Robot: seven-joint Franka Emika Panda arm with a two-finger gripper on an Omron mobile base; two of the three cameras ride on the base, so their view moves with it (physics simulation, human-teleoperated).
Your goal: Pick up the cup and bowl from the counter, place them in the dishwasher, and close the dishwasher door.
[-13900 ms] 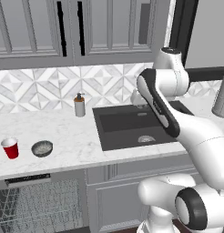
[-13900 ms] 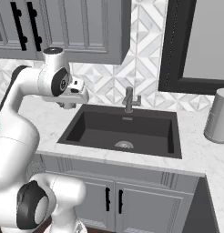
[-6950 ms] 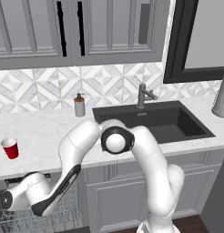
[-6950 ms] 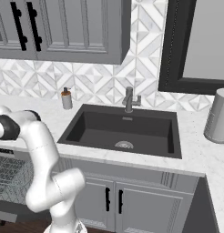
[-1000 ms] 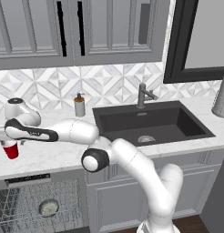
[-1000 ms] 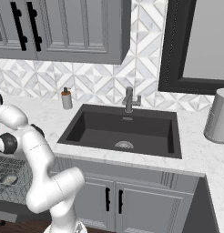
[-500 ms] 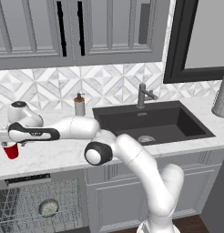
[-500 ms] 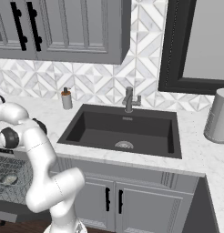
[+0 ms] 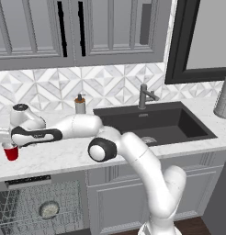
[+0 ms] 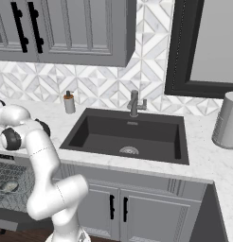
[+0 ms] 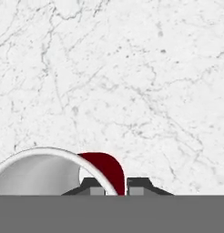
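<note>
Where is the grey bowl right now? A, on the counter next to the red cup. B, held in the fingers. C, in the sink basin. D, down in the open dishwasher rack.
D: the bowl lies among the wire racks of the open dishwasher below the counter, while the fingers close on the rim of the cup.

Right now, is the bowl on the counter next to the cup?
No, the bowl lies in the dishwasher rack below the counter, while the cup stands on top.
</note>
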